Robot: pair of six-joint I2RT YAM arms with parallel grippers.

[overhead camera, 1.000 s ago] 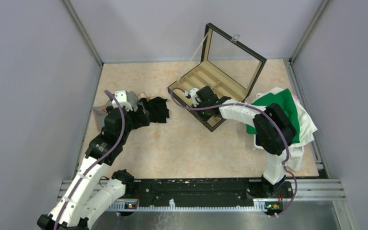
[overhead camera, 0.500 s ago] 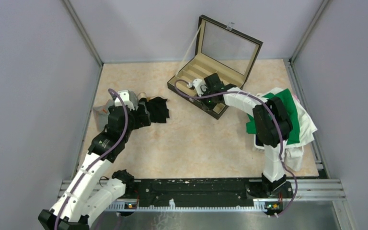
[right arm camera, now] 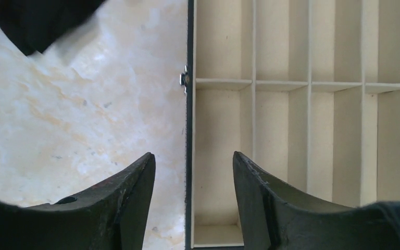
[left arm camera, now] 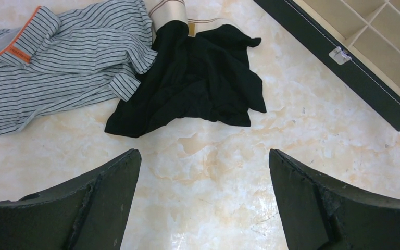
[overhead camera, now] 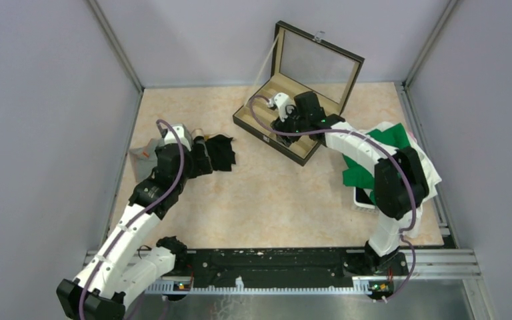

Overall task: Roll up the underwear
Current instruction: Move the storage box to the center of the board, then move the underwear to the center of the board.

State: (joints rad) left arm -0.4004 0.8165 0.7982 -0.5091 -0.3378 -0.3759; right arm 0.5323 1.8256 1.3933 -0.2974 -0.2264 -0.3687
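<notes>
The black underwear lies crumpled on the marble tabletop, overlapping the grey striped underwear with orange trim on its left. In the top view the black one shows beside my left arm, which hides much of the grey one. My left gripper hangs open just short of the black underwear, with only bare table between its fingers. My right gripper is open, one finger on each side of the front wall of the open compartmented case, and holds nothing. A corner of the black underwear shows at the top left of the right wrist view.
The case stands at the back centre with its glass lid raised. A heap of green and white clothes lies at the right edge. Enclosure walls close in the left, right and back sides.
The right gripper has gone from shut to open. It moved toward the back along with the case, which shifted back and a little left. The left arm barely moved.
</notes>
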